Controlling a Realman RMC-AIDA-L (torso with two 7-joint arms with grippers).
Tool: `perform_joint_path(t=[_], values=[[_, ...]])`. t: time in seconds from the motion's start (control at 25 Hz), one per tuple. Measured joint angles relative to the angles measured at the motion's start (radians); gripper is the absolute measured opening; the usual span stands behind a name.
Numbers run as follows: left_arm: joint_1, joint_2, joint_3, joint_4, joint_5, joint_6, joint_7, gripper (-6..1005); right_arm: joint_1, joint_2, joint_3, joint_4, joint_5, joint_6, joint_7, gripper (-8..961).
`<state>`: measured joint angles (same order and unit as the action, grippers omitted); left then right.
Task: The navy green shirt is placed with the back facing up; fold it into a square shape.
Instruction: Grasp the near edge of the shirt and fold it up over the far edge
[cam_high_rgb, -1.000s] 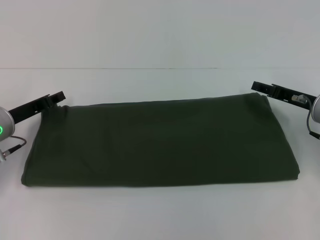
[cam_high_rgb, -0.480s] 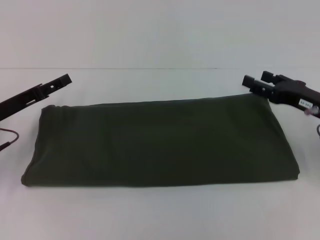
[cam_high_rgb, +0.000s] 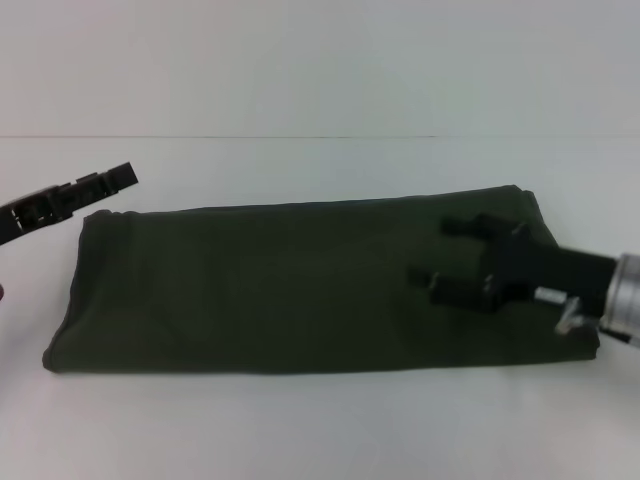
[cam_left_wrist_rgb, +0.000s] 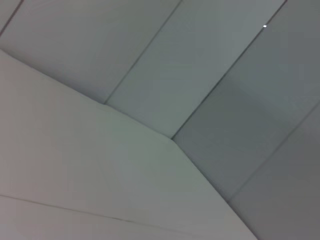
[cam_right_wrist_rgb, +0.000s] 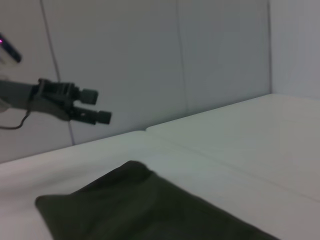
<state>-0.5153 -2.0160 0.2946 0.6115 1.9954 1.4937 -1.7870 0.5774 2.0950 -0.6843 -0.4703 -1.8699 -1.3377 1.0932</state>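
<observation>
From the head camera, the navy green shirt (cam_high_rgb: 310, 285) lay folded into a long band on the white table (cam_high_rgb: 320, 430). The right gripper (cam_high_rgb: 436, 252) hung over the shirt's right part, its fingers spread apart, cloth beneath them. The left gripper (cam_high_rgb: 122, 177) stood just beyond the shirt's far left corner; its fingers were parted

The left wrist camera showed only pale wall panels (cam_left_wrist_rgb: 215, 75) and the white table top

From the right wrist camera, a shirt corner (cam_right_wrist_rgb: 130, 205) lay below, and the left gripper (cam_right_wrist_rgb: 92, 106) showed beyond it, its two fingertips slightly apart

white table (cam_high_rgb: 300, 430), folded green shirt (cam_high_rgb: 300, 290) (flat)
</observation>
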Motion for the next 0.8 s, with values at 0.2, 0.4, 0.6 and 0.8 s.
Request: perform_joint_path(t=[0.2, 0.4, 0.6, 0.8], values=[[0.026, 0.023, 0.02, 0.003, 0.001, 0.09, -0.021, 891, 0.014, 0.002, -0.088, 0.05, 0.002, 0.005, -0.081, 906], [0.042, 0.04, 0.029, -0.002, 0.019, 0.104, -0.07, 891, 0.015, 0.003, -0.112, 0.086, 0.006, 0.032, -0.138, 904], [0.037, 0.039, 0.114, -0.006, 0.025, 0.066, -0.092, 891, 0.017, 0.003, -0.111, 0.095, 0.008, 0.049, -0.145, 904], [0.028, 0.031, 0.268, -0.007, 0.026, -0.087, -0.185, 891, 0.017, 0.003, -0.107, 0.095, 0.01, 0.057, -0.145, 904]])
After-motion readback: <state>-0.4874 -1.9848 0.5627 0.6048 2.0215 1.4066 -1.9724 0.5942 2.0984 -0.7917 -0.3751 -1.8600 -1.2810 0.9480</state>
